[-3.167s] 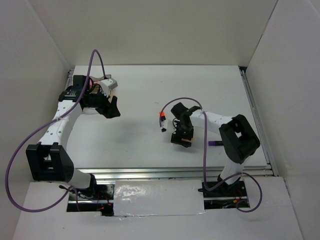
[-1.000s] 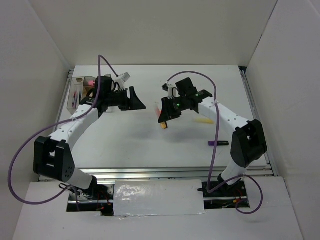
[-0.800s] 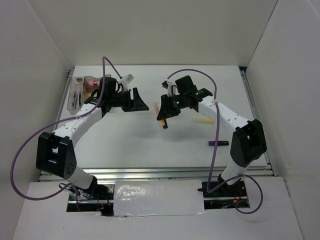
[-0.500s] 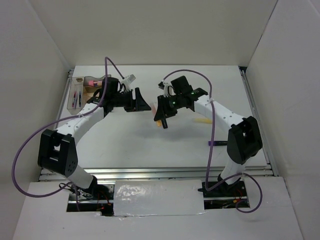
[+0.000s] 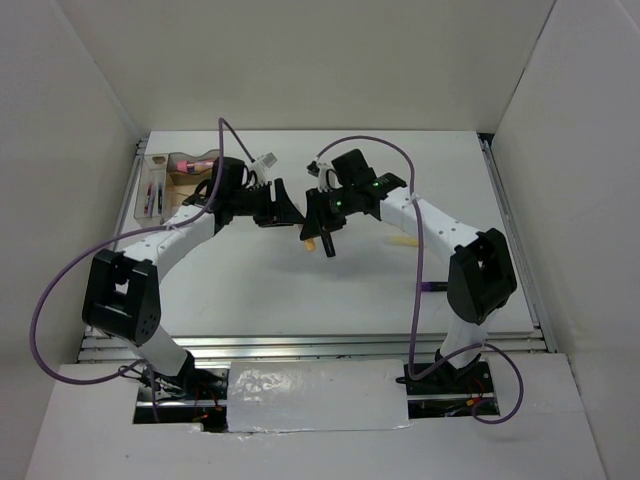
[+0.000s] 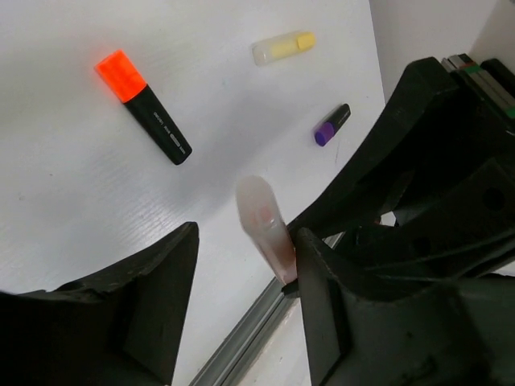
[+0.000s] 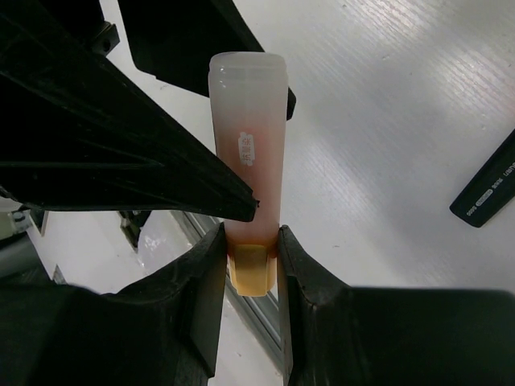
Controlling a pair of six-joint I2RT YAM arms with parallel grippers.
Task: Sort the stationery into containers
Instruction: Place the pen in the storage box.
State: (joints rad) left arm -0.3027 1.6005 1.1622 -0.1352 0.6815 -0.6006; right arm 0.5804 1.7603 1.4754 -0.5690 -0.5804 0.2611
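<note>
One clear organiser tray (image 5: 141,203) sits at the table's far-left corner, holding a pink-capped tube (image 5: 186,162) and a thin red pen (image 5: 150,193).
Right gripper (image 7: 251,269) pinches the yellow-pink marker (image 7: 245,137) by its yellow end above mid-table; left gripper (image 6: 241,297) has its jaws spread wide, flanking the marker's pale tip.

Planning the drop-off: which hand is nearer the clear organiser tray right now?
Left. The left hand is to the tray's right, mid-table; the right hand, gripping the yellow-pink marker, sits just beyond it, farther away.
</note>
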